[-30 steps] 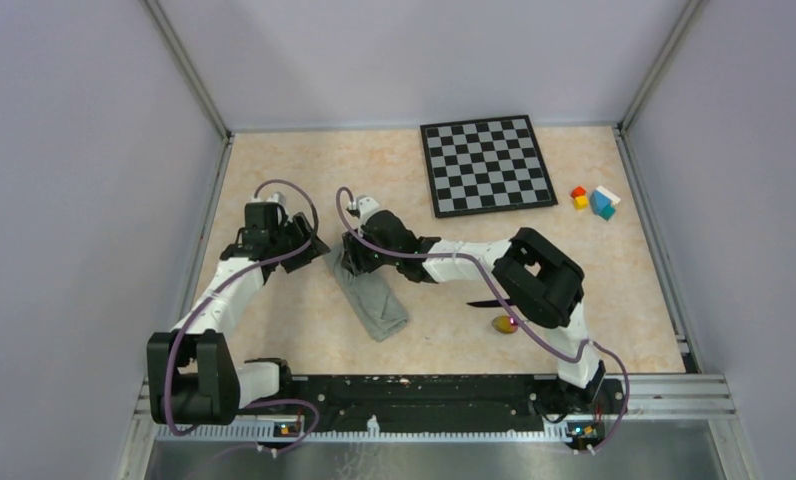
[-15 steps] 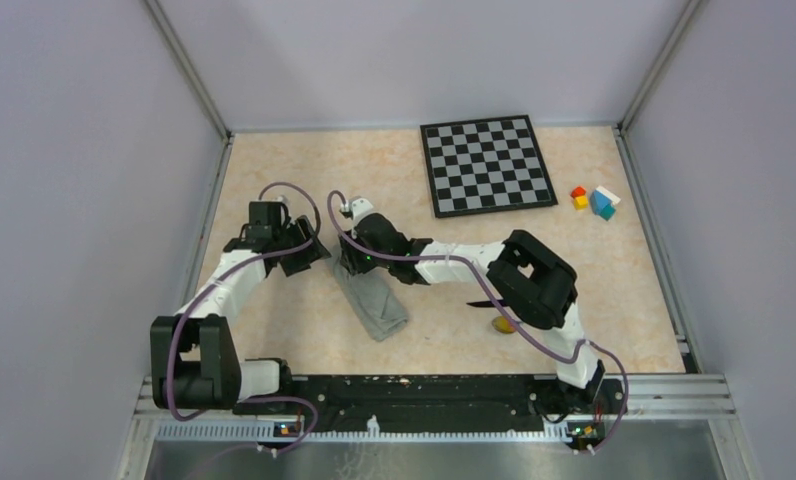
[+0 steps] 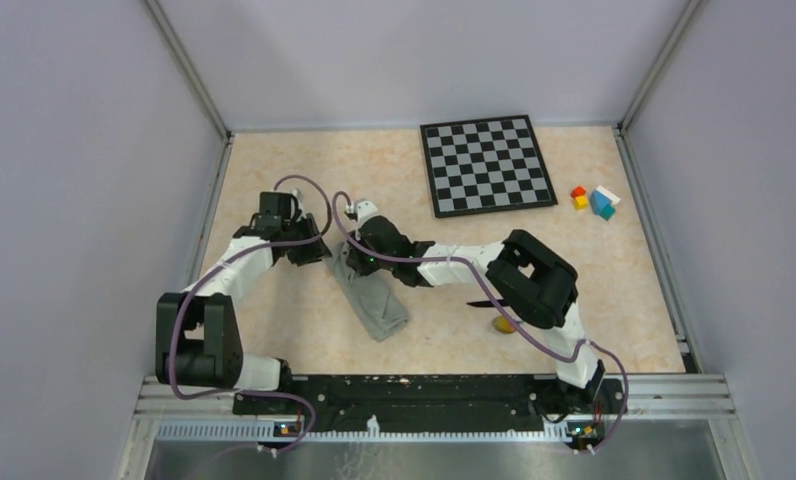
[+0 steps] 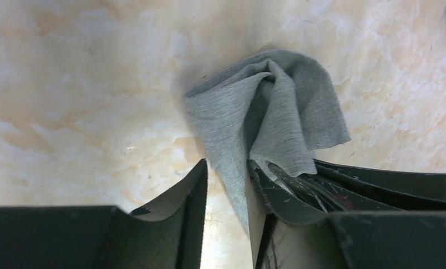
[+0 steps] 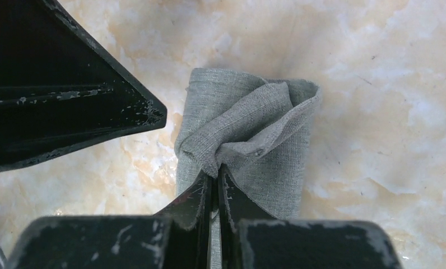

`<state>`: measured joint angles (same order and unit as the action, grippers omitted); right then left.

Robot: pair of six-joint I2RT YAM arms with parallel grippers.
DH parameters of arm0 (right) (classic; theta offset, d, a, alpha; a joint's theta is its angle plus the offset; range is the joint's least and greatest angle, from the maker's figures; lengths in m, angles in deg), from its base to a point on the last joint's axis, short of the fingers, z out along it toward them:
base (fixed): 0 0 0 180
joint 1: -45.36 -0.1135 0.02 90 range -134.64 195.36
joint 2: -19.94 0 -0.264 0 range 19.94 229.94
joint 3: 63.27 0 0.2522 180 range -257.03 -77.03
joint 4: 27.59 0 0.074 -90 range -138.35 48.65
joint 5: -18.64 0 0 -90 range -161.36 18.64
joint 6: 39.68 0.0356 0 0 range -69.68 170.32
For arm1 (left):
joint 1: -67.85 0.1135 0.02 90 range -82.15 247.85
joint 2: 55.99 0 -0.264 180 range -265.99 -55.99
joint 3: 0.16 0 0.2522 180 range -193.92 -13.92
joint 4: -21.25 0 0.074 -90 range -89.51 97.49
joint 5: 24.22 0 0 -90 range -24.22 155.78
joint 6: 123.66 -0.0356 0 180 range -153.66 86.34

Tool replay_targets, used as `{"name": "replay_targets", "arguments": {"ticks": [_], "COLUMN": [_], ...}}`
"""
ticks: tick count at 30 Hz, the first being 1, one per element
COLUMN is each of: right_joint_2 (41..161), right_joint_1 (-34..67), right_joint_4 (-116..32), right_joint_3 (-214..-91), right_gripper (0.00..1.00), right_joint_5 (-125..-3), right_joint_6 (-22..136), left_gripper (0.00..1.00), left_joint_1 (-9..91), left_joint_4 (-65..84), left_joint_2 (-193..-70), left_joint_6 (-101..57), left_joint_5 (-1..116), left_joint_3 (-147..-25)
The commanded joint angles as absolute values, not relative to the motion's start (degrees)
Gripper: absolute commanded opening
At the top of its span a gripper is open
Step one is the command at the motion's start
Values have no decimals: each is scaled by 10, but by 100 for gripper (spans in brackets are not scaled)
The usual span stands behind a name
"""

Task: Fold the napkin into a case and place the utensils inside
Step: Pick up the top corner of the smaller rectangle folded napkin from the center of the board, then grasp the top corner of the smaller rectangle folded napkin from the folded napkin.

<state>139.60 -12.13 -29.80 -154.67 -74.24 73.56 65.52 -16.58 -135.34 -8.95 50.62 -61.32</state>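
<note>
The napkin (image 3: 379, 305) lies folded into a narrow grey-green strip running from mid-table toward the near edge. At its far end, my right gripper (image 5: 215, 175) is shut on a raised fold of the napkin (image 5: 254, 129). My left gripper (image 4: 227, 168) stands at the same end from the left, jaws apart. An edge of the napkin (image 4: 265, 106) hangs between them against the right finger. From above, the left gripper (image 3: 322, 252) and right gripper (image 3: 354, 265) almost touch. The dark knife (image 3: 482, 303) and the spoon's yellow bowl (image 3: 501, 324) peek out from under the right arm.
A black-and-white chessboard (image 3: 487, 165) lies at the back. A few small coloured blocks (image 3: 594, 200) sit to its right. The right arm's elbow (image 3: 534, 280) hangs over the utensils. Walls close in the table on three sides.
My right gripper has shut on the napkin's top fold. The left gripper has stayed beside the napkin's far end, and its jaws have narrowed.
</note>
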Motion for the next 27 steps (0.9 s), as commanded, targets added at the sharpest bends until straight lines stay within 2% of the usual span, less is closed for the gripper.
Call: {"name": "replay_targets", "arguments": {"ticks": [1,11,27], "right_joint_2": [1354,1347,1350], "right_joint_1": [-101,-79,-69], "right_joint_4": [-249,-212,-196], "right_joint_3": [-1527,-1496,-1487], "right_gripper": [0,0,0], "right_joint_5": [-701,-655,-640], "right_joint_6": [774,805,812], "left_gripper": [36,34,33], "left_joint_1": [605,490,437], "left_joint_4": [-125,-115,-102], "left_joint_2": [-1365,-1430,-1470], "left_joint_6": [-133,-175,-186], "left_joint_5": [561,746,825], "left_joint_3": [-642,-683,-672]}}
